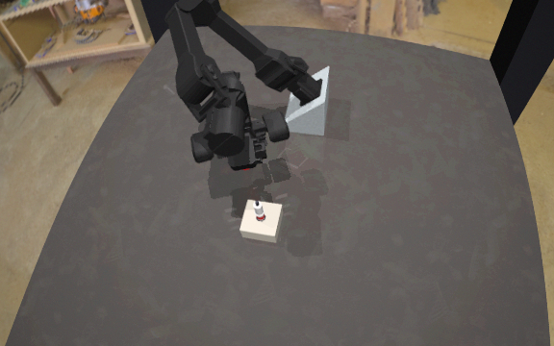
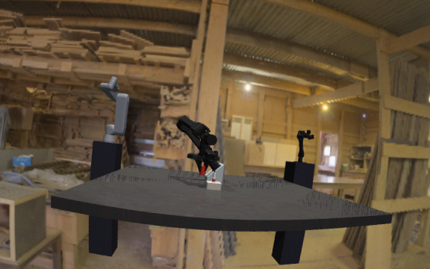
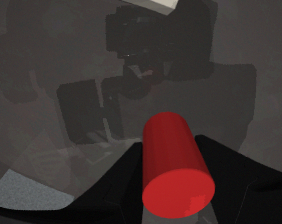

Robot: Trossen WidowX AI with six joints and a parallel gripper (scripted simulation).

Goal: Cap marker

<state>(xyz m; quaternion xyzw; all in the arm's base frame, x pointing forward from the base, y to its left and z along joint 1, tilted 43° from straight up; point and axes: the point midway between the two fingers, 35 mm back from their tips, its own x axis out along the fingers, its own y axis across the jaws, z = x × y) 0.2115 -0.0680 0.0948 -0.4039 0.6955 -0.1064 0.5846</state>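
Observation:
The red cap (image 3: 169, 150) (image 2: 202, 170) is held upright between the fingertips of my gripper (image 3: 169, 146), which is shut on it. The cap hangs above the table, and only a sliver of it shows in the top view, under the black gripper body. The marker (image 1: 259, 210) (image 2: 213, 179) stands upright in the cream holder block (image 1: 268, 232) (image 2: 213, 186), with its dark tip up, a white barrel and a red band low down. The cap is apart from the marker, behind the block as the top camera sees it. The block's edge (image 3: 159, 4) shows at the top of the wrist view.
A pale grey-blue wedge-shaped stand (image 1: 310, 122) (image 3: 29, 194) carries the base of my arm, behind and to the right of the block in the top view. The dark table (image 1: 402, 240) (image 2: 163, 203) bears the arm's shadows. Two other arms stand on pedestals beyond the table in the exterior view.

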